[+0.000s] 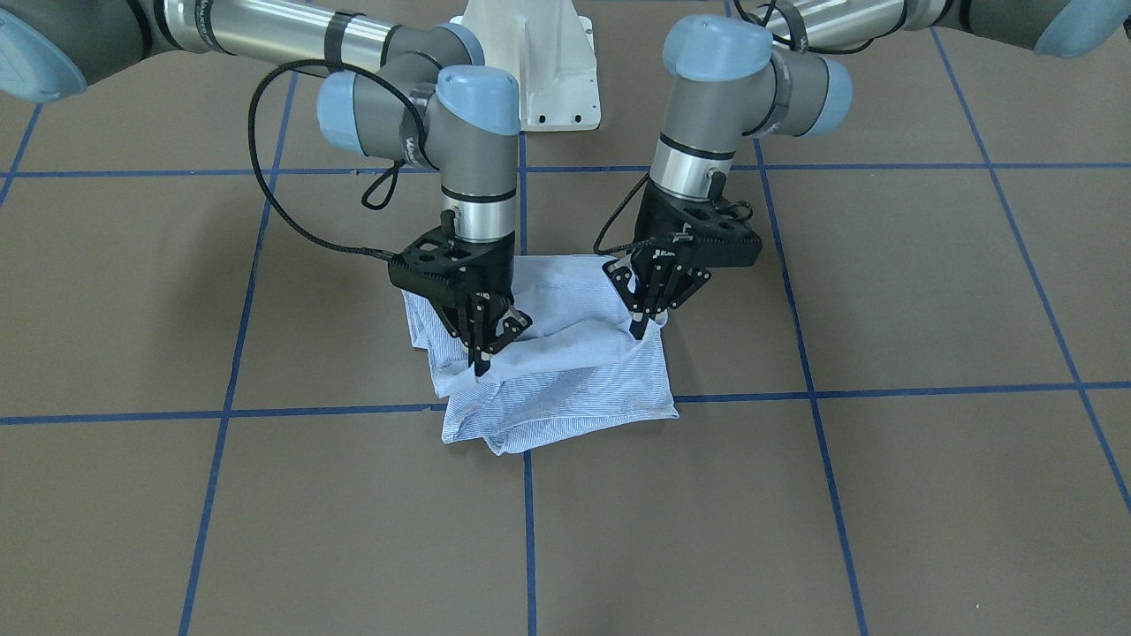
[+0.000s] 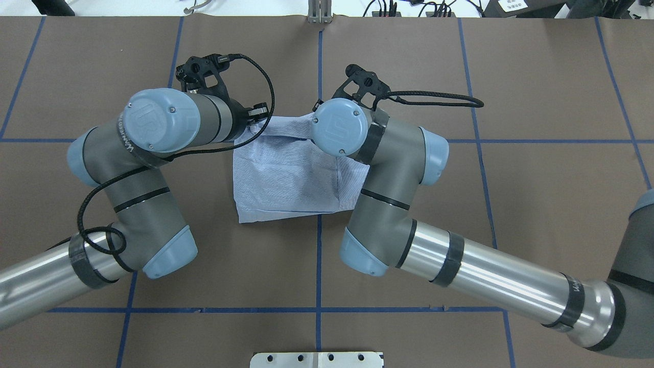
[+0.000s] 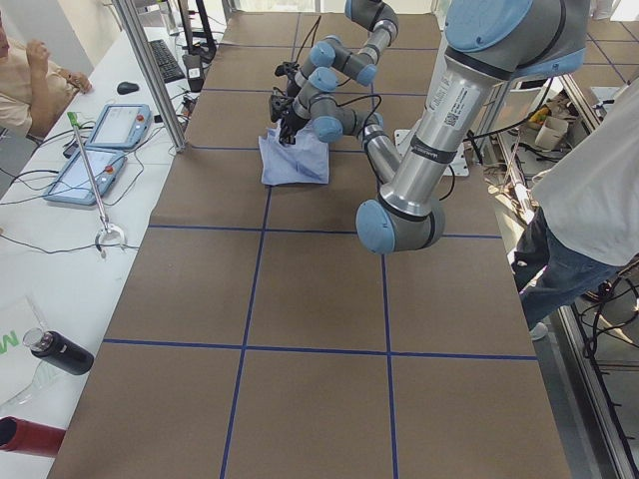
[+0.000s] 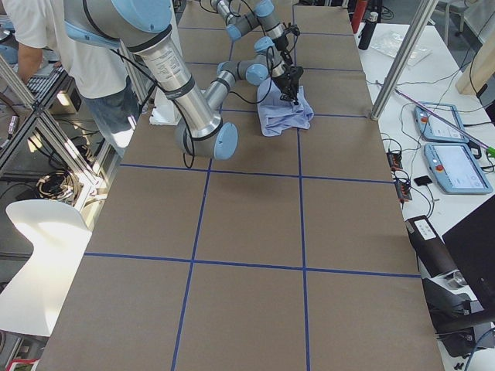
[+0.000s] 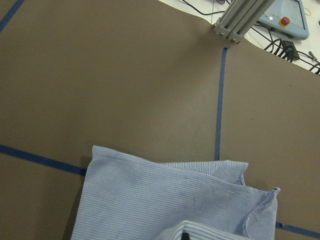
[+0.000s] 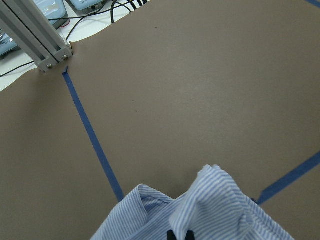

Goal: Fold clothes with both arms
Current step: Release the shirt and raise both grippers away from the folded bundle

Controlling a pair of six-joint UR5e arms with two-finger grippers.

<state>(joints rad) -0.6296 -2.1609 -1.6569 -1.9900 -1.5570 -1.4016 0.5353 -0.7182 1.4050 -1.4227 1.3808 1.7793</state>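
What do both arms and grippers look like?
Left arm and right arm match: silver tubes, grey joints, light blue caps bearing a UR logo, black bands. Black braided cables loop to black openwork grippers, left gripper and right gripper, with thin fingers.

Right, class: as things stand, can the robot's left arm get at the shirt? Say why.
Very likely yes: the left gripper is holding the shirt up, fingers seemingly pinched on a raised fold at its edge. Nothing lies in between; the right gripper grips a separate corner.

Striped cloth shirt, matt brown table
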